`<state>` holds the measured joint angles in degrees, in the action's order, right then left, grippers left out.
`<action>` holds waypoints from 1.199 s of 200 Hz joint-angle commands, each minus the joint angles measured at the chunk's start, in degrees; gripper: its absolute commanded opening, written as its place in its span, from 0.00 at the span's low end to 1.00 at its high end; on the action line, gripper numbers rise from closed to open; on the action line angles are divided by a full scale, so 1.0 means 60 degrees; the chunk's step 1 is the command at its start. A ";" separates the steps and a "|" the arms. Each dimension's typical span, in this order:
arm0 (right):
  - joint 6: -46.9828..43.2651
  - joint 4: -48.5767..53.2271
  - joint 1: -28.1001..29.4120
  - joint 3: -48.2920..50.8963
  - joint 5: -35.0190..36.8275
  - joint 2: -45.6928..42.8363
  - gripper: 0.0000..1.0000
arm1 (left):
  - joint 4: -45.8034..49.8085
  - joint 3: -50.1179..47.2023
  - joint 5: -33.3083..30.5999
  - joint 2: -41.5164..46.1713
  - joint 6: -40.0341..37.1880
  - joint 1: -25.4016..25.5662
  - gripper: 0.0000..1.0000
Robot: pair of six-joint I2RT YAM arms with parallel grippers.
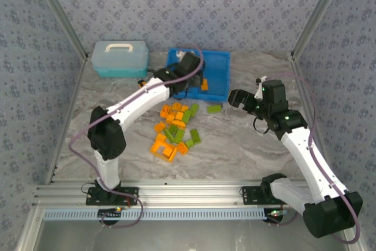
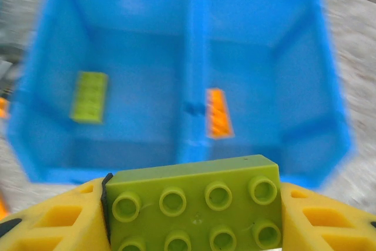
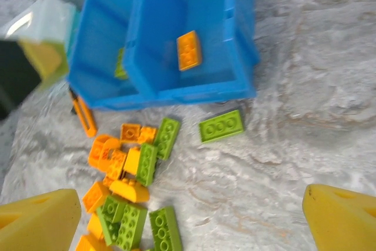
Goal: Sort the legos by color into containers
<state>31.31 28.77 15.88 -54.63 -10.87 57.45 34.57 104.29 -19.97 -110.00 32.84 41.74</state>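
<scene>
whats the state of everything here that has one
left jaws: shut on a green lego
right jaws: open, empty
blue bin: open-top, one green brick and one orange brick inside, in separate compartments
loose legos: unsorted, colours mixed in a heap
pale blue case: lid shut

Legos (image 1: 176, 130): hard plastic, smooth, slight sheen, orange & olive-green. Close-up green brick (image 2: 194, 192): satin plastic, moulded studs w/ soft highlights. Bin (image 3: 200, 93): bright blue plastic, smooth, semi-gloss walls. Left gripper (image 2: 194, 221) fingers (image 2: 53, 221): yellow plastic, matt, ribbed. Tabletop (image 1: 247, 145): marble-look, grey-white veining, smooth, low sheen. Lidded case (image 1: 120, 57): pale blue plastic, part see-thru, white handle. Arm (image 1: 141, 101) shells: white gloss plastic; joints black, matt. Near-edge rail (image 1: 188, 192): bare metal, silvery. Walls (image 1: 176, 4): patterned, matt.
</scene>
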 commanded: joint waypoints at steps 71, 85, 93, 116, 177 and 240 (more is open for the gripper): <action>-0.0840 0.0340 0.1541 -0.0500 0.0260 0.0459 1.00 | 0.1369 0.3525 -0.0451 -0.3814 -0.0336 -0.1130 0.53; -0.0851 0.0385 0.1573 -0.0533 0.0278 0.0459 1.00 | 0.1386 0.3638 -0.0421 -0.3997 -0.0282 -0.1175 0.59; -0.0853 0.0413 0.1594 -0.0555 0.0302 0.0459 1.00 | 0.1402 0.3653 -0.0382 -0.4015 -0.0232 -0.1189 0.65; -0.0838 0.0428 0.1627 -0.0600 0.0369 0.0472 1.00 | 0.1367 0.3559 -0.0305 -0.3808 -0.0310 -0.1202 0.76; -0.0882 0.0274 0.1786 -0.0793 0.0485 0.0874 1.00 | 0.1218 0.3299 0.0157 -0.2586 -0.0580 -0.1200 0.78; -0.1892 -0.0082 0.3928 -0.0844 0.0787 0.2112 0.96 | 0.1027 0.0669 0.0824 0.1671 -0.1507 -0.1263 0.78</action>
<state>24.53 29.23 33.39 -57.82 -6.66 66.89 41.56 115.59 -16.40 -112.81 28.18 34.50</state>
